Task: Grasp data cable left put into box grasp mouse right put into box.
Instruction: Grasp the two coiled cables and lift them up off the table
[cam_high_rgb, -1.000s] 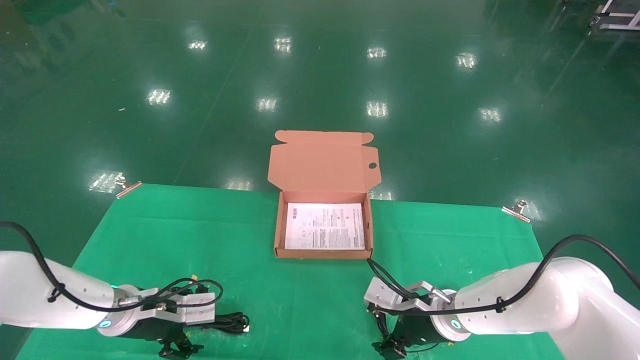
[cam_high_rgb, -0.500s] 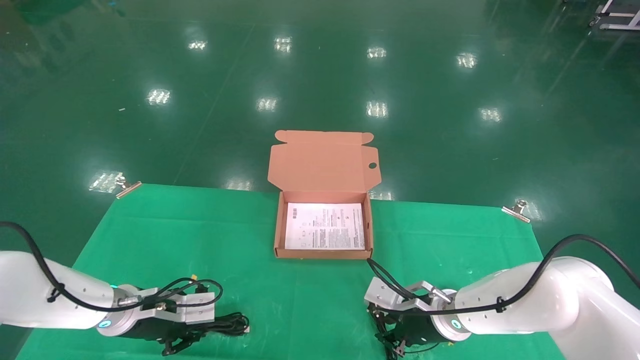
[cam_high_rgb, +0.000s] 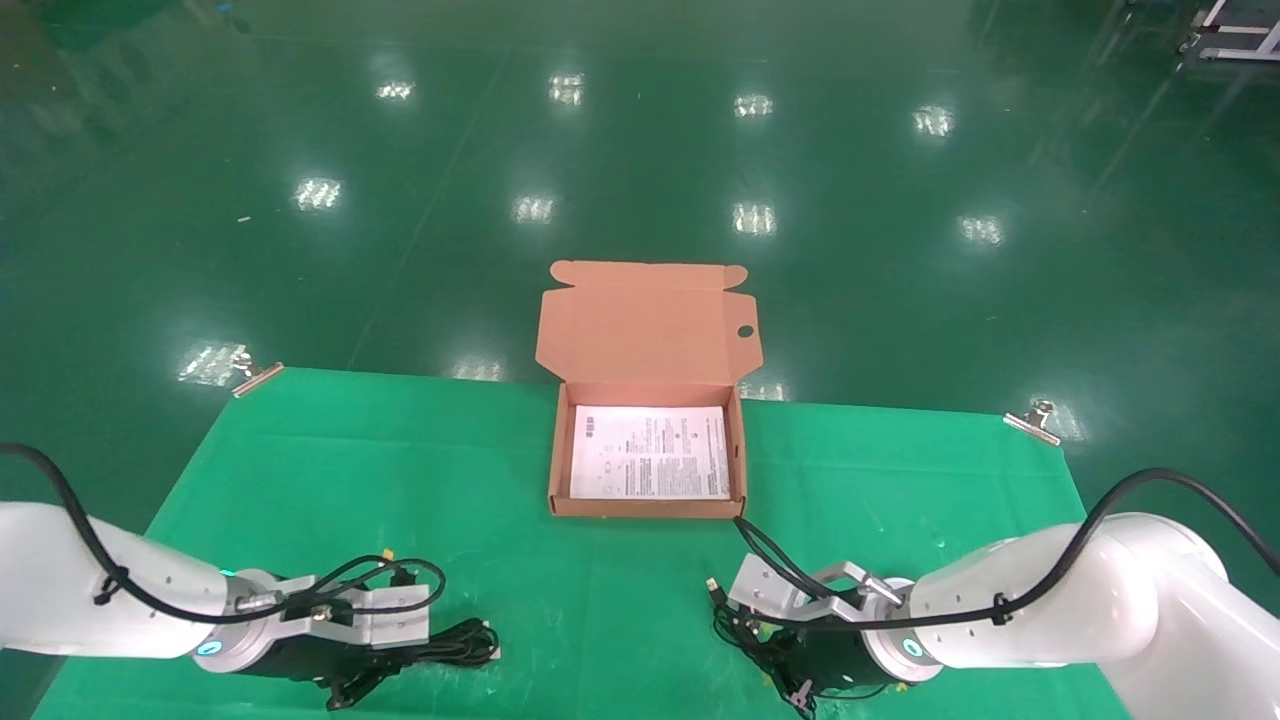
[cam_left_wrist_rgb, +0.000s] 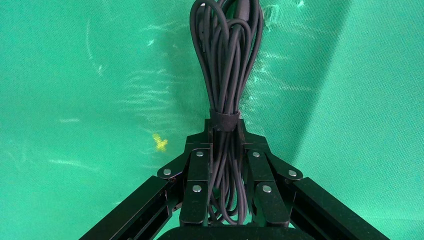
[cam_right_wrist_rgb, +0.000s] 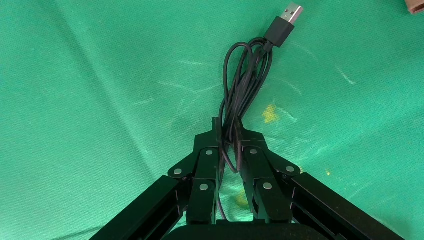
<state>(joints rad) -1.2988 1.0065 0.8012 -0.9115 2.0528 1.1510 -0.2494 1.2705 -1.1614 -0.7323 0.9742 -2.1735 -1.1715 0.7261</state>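
Two-armed robot at a table draped in green cloth (cam_high_rgb: 400, 480), seen from above, plus 2 close wrist views.

Left gripper (cam_left_wrist_rgb: 224, 127) low at the near left edge of the cloth, fingers (cam_left_wrist_rgb: 197, 172) closed tight around a data cable (cam_left_wrist_rgb: 225, 60). Dark cable wound into 1 long bundle, bound by a strap right at the fingertips. Grip placed at the strap, probably so the loops stay together when lifted. Loose end of the bundle lying on the cloth, pointing toward the middle of the table.

Right gripper (cam_right_wrist_rgb: 227, 131) low at the near right, fingers (cam_right_wrist_rgb: 205, 170) likewise pinched shut, here on a thin black cord (cam_right_wrist_rgb: 245, 75) looped a few times and ending in a USB plug (cam_right_wrist_rgb: 286, 22). Plug resting on the cloth just ahead of the gripper. Mouse not visible in any view; possibly hidden beneath the gripper, impossible to confirm.

Box (cam_high_rgb: 645, 508) at the far middle of the table, between the 2 arms and well apart from both. Lid (cam_high_rgb: 648, 320) tipped back and open, white printed sheet (cam_high_rgb: 650, 452) flat inside, nothing else in it. Open lid and central spot apparently chosen for reach from either side.

Judged stage: both grasps made, neither item in the box yet.
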